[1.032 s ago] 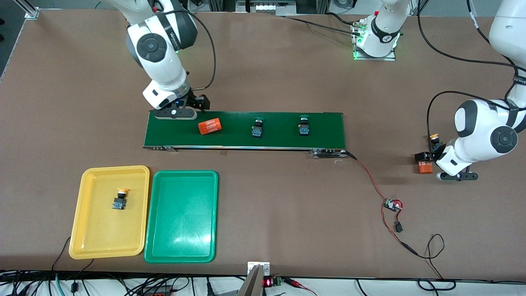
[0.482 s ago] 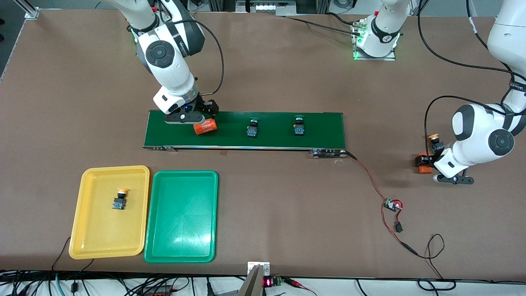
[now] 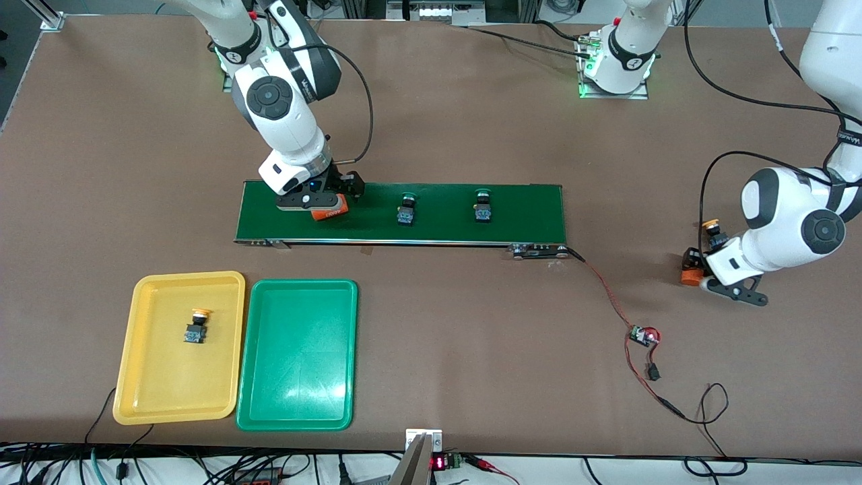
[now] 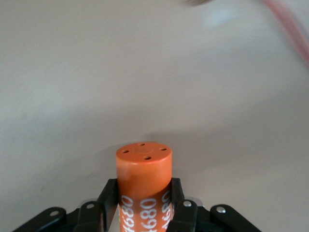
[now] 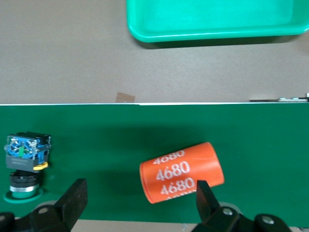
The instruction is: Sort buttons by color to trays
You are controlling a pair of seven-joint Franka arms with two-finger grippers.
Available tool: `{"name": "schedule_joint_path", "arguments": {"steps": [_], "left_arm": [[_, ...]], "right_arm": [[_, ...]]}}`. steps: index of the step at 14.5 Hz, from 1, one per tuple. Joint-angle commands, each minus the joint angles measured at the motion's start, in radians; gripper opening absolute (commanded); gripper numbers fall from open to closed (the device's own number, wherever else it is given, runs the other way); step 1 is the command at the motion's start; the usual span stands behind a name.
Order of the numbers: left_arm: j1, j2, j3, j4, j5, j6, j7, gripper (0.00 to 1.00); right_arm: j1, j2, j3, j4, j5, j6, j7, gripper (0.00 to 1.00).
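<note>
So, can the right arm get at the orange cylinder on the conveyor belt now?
Probably yes: the right gripper hangs open directly over the orange cylinder, nothing between them; the nearest green button stands clear of it.

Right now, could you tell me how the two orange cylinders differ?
The orange cylinder on the conveyor belt lies on its side below the open fingers of the right end effector. The orange cylinder off the belt is clamped by the left end effector. Both bear white 4680 print.
</note>
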Motion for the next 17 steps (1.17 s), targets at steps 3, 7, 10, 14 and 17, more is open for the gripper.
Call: {"name": "schedule_joint_path", "arguments": {"steps": [3,7,10,14,17], "left_arm": [[-0.168,-0.175,-0.167,-0.02,0.023,-0.197,0.079,0.0],[-0.363,-0.189,-0.192,-0.077,0.025,-0.202,0.085,0.0],[-0.426,-0.184,-0.193,-0.078,0.025,-0.198,0.228,0.01],[-0.456,-0.167,-0.193,-0.074,0.026,-0.162,0.378,0.01],[-0.456,-0.129,-0.193,-0.085,0.026,-0.105,0.481,0.01]], "right_arm": [[0.02,0.035,-0.008,0.047,0.014,0.004,0.01,1.0],[0.022,0.038,-0.008,0.049,0.014,0.003,0.013,1.0],[0.022,0.04,-0.008,0.048,0.014,0.001,0.013,1.0],[0.022,0.04,-0.008,0.049,0.016,0.003,0.045,1.0],[0.019,0.04,-0.008,0.052,0.016,0.003,0.062,1.0]]}}
